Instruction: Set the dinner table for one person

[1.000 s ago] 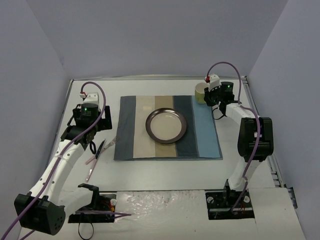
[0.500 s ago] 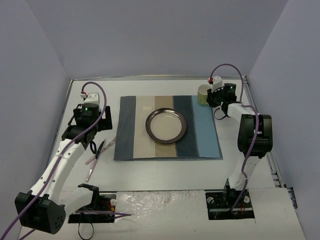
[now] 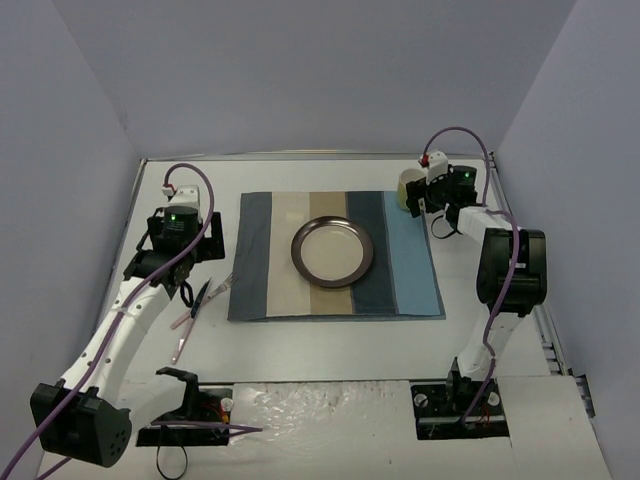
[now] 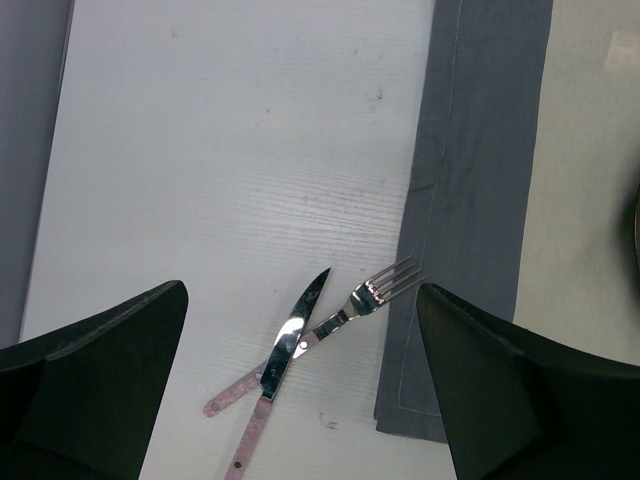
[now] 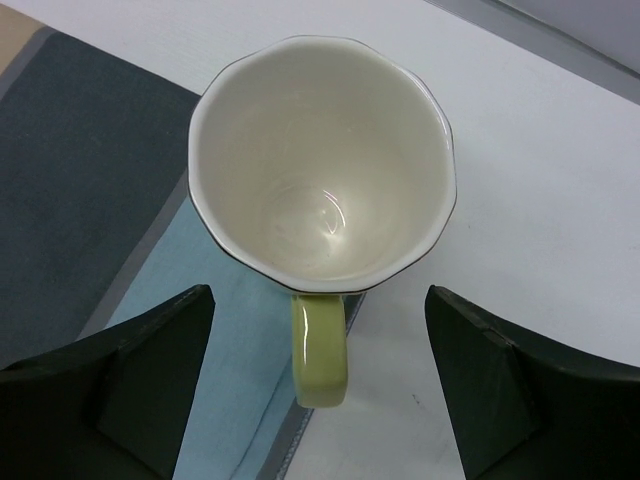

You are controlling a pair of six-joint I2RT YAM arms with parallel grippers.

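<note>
A yellow-green mug (image 5: 322, 160) with a cream inside stands upright at the far right corner of the striped placemat (image 3: 335, 255), half on the white dinner table (image 3: 330, 340). My right gripper (image 5: 320, 290) is open, its fingers wide on either side of the mug's handle (image 5: 320, 350) without touching it. A dark-rimmed plate (image 3: 332, 249) sits mid-placemat. Left of the mat lie a pink-handled knife (image 4: 285, 350) and fork (image 4: 350, 315), crossed, the fork's tines at the mat's edge. My left gripper (image 4: 302, 290) hangs open above them, holding nothing.
Lavender-grey walls close the table in on the left, back and right. The mug (image 3: 408, 187) is near the back right corner, close to the metal edging. Both arm bases and loose cables sit at the near edge.
The right gripper has opened and let go of the mug's handle after shifting slightly right. The left arm has stayed put.
</note>
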